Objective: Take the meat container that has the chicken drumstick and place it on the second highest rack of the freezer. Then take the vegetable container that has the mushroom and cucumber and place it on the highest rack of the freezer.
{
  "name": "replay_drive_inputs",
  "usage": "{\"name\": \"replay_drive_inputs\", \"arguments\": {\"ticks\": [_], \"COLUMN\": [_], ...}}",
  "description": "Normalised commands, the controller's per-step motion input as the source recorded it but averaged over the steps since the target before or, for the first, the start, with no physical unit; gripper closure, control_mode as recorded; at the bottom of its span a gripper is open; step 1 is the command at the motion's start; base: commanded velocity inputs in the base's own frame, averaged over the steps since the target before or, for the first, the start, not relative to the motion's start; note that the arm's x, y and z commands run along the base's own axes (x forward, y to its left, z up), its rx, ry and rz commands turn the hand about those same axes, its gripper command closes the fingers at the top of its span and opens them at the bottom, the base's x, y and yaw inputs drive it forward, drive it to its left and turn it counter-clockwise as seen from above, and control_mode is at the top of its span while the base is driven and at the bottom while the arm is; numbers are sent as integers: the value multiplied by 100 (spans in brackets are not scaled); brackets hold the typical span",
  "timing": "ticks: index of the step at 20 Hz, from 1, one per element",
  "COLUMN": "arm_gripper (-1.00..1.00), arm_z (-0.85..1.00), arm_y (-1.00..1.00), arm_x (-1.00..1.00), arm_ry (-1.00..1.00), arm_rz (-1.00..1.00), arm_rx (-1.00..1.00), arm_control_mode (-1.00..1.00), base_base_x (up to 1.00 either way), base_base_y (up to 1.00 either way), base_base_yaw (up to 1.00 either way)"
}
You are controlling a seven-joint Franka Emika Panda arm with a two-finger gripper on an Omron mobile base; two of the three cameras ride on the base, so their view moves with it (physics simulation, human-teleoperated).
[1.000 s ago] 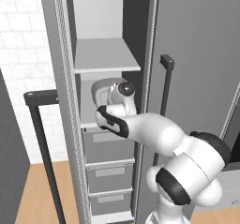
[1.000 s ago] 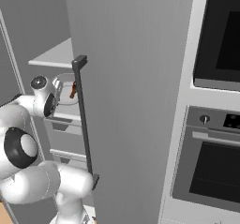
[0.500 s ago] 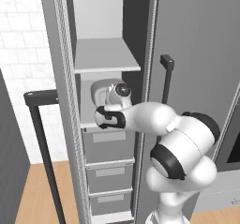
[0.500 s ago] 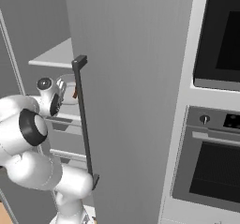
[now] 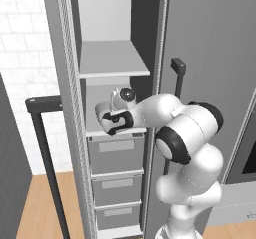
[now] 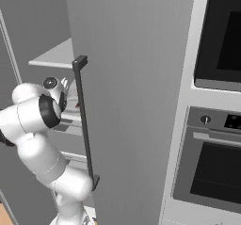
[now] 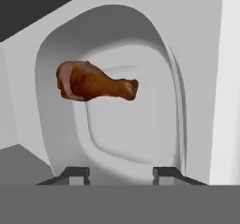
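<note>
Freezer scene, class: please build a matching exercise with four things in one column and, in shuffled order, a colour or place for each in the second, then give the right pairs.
Things:
1. chicken drumstick
2. meat container
3. freezer door handle
4. oven

Colour or place:
A. black bar
B. right of the tall grey door
C. reddish-brown
D. white, just ahead of the gripper

Pairs: 1-C, 2-D, 3-A, 4-B
</note>
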Motion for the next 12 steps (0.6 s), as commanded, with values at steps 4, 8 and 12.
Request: {"name": "replay_drive_inputs", "arguments": {"ticks": [4,8,12], "arm_gripper": [-100,-100,-100], "arm_z": [-4,0,4], "arm_y": [0,27,39], "arm_x": [55,-29,-100], "arm_ry": [-6,-9,-15], "arm_rz": [-9,-3,0], "arm_rx": [0,0,2], "arm_control_mode": [-100,-100,-100], "base_base_x": [0,0,0], "base_base_y": [0,0,0], "base_base_yaw": [0,0,0]}}
